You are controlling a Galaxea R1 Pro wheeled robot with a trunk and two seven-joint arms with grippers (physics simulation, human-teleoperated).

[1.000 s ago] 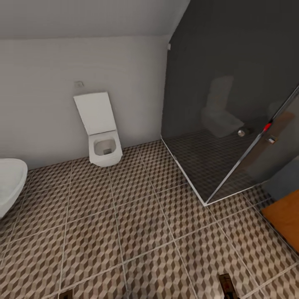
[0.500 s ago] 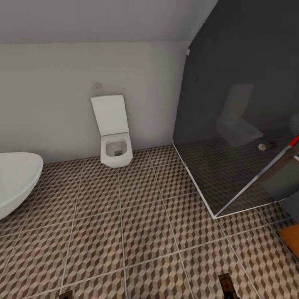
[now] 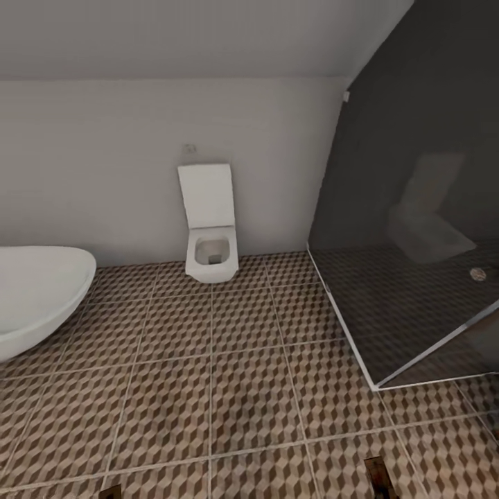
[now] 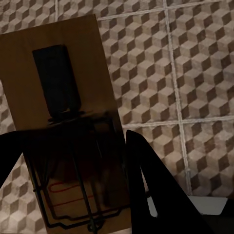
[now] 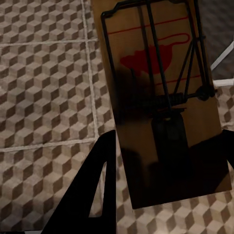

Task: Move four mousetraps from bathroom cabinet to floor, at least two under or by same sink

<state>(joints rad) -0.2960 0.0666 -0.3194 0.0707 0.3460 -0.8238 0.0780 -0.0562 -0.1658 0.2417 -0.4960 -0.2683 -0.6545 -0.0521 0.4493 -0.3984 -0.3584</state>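
Mousetrap [image 4: 63,131] between left jaws, second mousetrap [image 5: 163,97] between right jaws

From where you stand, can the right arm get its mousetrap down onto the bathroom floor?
Probably yes. The right gripper holds its mousetrap over bare bathroom floor, nothing between them; toilet and bathtub stand farther off. No sink shows here.

floor [image 3: 242,388]: wide open tiles across the middle, down to the near edge | toilet [image 3: 210,235]: blocks the far wall, centre | tub [image 3: 34,298]: juts in over the left edge | glass screen [image 3: 416,277]: closes off the right side and far right corner
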